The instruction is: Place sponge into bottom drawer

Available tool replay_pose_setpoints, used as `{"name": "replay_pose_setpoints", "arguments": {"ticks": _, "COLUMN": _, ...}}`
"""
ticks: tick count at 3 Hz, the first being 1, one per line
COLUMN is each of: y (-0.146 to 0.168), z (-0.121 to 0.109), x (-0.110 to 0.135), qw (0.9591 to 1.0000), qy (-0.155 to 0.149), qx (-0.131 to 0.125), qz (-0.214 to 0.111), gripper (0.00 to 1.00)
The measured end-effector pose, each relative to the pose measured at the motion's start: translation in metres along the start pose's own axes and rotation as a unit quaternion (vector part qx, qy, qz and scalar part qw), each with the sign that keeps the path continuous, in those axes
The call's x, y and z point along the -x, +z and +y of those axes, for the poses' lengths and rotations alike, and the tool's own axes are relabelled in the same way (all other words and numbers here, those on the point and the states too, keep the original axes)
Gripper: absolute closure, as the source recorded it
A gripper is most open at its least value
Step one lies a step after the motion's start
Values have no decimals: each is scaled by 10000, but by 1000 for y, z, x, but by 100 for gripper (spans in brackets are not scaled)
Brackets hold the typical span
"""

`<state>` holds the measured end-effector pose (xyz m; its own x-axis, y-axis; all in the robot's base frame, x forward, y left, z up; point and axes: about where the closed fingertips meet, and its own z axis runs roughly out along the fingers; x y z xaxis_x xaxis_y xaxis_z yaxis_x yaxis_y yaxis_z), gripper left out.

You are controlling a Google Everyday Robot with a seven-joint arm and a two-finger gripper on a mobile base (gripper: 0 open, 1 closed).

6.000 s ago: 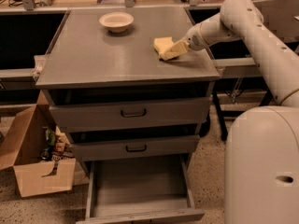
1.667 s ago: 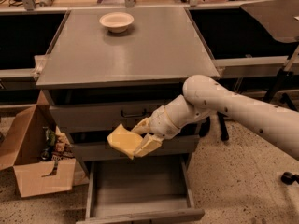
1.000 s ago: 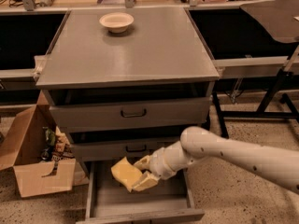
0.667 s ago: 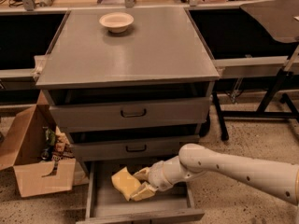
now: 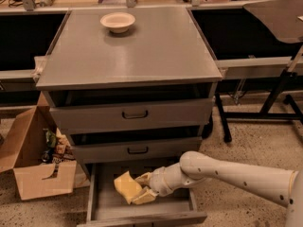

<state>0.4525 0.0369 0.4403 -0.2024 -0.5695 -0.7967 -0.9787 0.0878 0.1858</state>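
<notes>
The task looks nearly done. In the lower middle of the frame the bottom drawer is pulled out, and its grey floor shows bare on the left side and along the front. The arm reaches in from the lower right, and its end effector sits inside the drawer's outline, just below the front of the middle drawer. The end effector is closed around the sponge, one finger above it and one below. The pale yellow block is tilted, with its free end pointing toward the left of the frame. It hangs low over the drawer floor, but I cannot tell whether its bottom edge is touching the floor or is just above it.

Carrying the sponge to the drawer appears finished. What is left, judging from this view, is to let go of the sponge so it lies in the tray, then lift the arm out without catching the drawer above. The task does not call for closing the drawer.

On the cabinet's top surface a cream bowl stands near the back, well apart from the action. A cardboard box sits on the ground at lower left.
</notes>
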Motion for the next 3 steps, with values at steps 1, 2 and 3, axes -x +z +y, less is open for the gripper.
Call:
{"name": "replay_pose_setpoints", "arguments": {"ticks": 1, "y": 37, "z": -35, "x": -46, "qw": 9990, "qy": 207, "qx": -296, "qz": -279, "gripper": 100}}
{"name": "replay_pose_setpoints", "arguments": {"ticks": 2, "y": 77, "z": -69, "x": -98, "qw": 9959, "qy": 600, "qx": -468, "qz": -490, "gripper": 100}}
{"name": "replay_pose_setpoints", "arguments": {"ticks": 3, "y": 100, "z": -90, "x": -133, "qw": 9936, "qy": 938, "qx": -471, "qz": -426, "gripper": 100}}
